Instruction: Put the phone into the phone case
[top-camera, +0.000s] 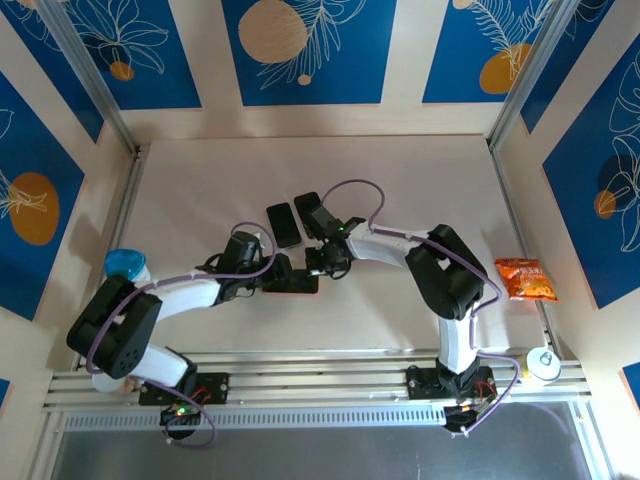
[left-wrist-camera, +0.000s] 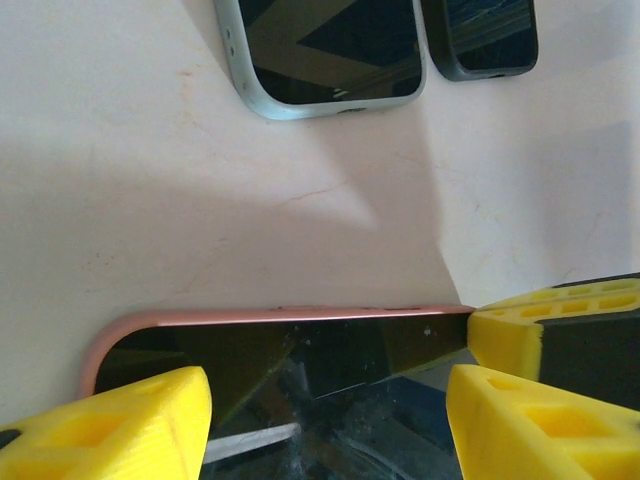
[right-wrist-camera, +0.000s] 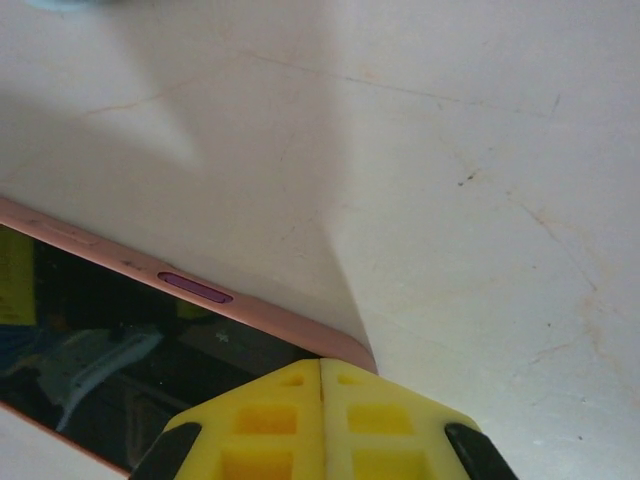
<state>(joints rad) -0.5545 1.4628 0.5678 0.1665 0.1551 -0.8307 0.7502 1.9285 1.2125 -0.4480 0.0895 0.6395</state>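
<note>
A black-screened phone (left-wrist-camera: 330, 360) lies flat inside a pink phone case (left-wrist-camera: 280, 316) near the table's middle (top-camera: 295, 288). My left gripper (left-wrist-camera: 330, 430) is open, its yellow fingers (left-wrist-camera: 110, 430) spread above the screen; I cannot tell whether they touch it. In the top view the left gripper (top-camera: 280, 272) is over the case's left half. My right gripper (right-wrist-camera: 321, 375) is shut with nothing between its jaws, its tips resting on the corner of the case (right-wrist-camera: 250, 312) beside the phone (right-wrist-camera: 120, 340). From above, the right gripper (top-camera: 318, 268) is at the case's right end.
Two other dark handsets lie just beyond: one in a pale grey-blue case (left-wrist-camera: 330, 50) and a black one (left-wrist-camera: 490, 40). An orange snack bag (top-camera: 526, 279) lies at the right wall, and a blue-lidded cup (top-camera: 126, 264) stands at the left.
</note>
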